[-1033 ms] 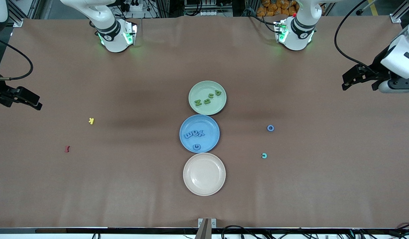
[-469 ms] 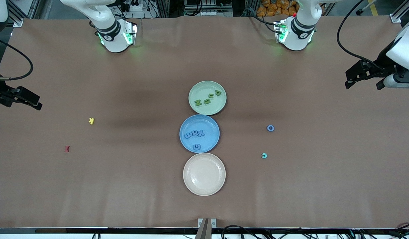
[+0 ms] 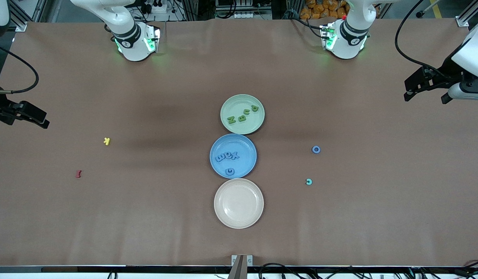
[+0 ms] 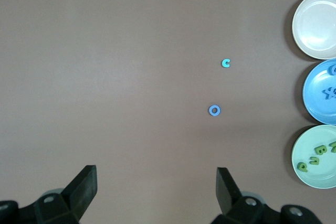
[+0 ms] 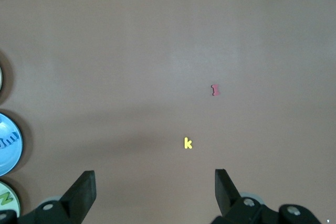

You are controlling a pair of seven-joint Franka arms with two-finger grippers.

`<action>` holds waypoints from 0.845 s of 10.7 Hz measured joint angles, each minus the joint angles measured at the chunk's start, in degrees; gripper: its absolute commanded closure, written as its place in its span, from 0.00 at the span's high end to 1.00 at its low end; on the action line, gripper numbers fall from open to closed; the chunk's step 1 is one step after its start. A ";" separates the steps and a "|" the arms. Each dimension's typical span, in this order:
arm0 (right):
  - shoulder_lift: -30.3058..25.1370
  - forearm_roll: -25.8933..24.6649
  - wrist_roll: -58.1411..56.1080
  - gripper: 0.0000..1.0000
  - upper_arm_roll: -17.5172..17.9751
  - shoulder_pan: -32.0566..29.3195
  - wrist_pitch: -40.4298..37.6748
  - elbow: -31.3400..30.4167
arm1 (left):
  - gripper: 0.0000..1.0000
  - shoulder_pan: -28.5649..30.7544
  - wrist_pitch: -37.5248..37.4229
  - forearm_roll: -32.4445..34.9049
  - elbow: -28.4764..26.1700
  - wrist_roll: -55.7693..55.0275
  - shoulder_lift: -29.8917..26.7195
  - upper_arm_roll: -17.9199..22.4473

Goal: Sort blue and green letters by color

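Front view, read from the right arm's end of the desk to the left arm's end.

At mid-height on the frame's edge we find the right tool, waiting above bare brown desk. Its fingers are spread wide and hold nothing.

In the lower half near it lie a small dark red letter I and, higher up, a small yellow letter K.

Three plates form a column at the frame's centre:
- The pale green plate is uppermost and carries the lime green letters.
- The blue plate is just below and carries the medium blue letters.
- The empty cream plate is lowest.

Toward the left arm's end, a blue ring-shaped letter O and a turquoise letter C rest on the desk, well apart from the plates.

The left tool hangs over the desk at the right edge of the frame, in its upper half, fingers wide apart and empty. Over the last second it has drawn outward, away from the O.

We judge the sort nearly complete, yet the O remains unplaced while the nearer arm is retreating.
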 measured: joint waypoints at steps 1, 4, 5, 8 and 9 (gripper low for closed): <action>0.00 0.00 0.00 1.00 0.00 0.00 0.00 0.00 | 1.00 0.00 -0.18 0.00 0.02 0.00 -0.05 0.00; 0.01 0.00 0.00 1.00 0.00 0.00 0.00 0.00 | 1.00 0.01 -0.43 0.00 0.02 0.00 -0.07 0.03; 0.02 0.00 0.00 1.00 0.00 0.00 0.00 0.00 | 1.00 0.01 -0.68 0.00 0.02 0.00 -0.07 0.03; 0.02 0.00 0.00 1.00 0.00 0.00 0.00 0.00 | 1.00 0.02 -2.67 -0.01 0.03 0.00 -0.07 0.06; 0.02 0.00 0.00 1.00 0.00 0.00 0.00 0.00 | 1.00 0.03 -3.08 -0.01 0.03 0.00 -0.07 0.07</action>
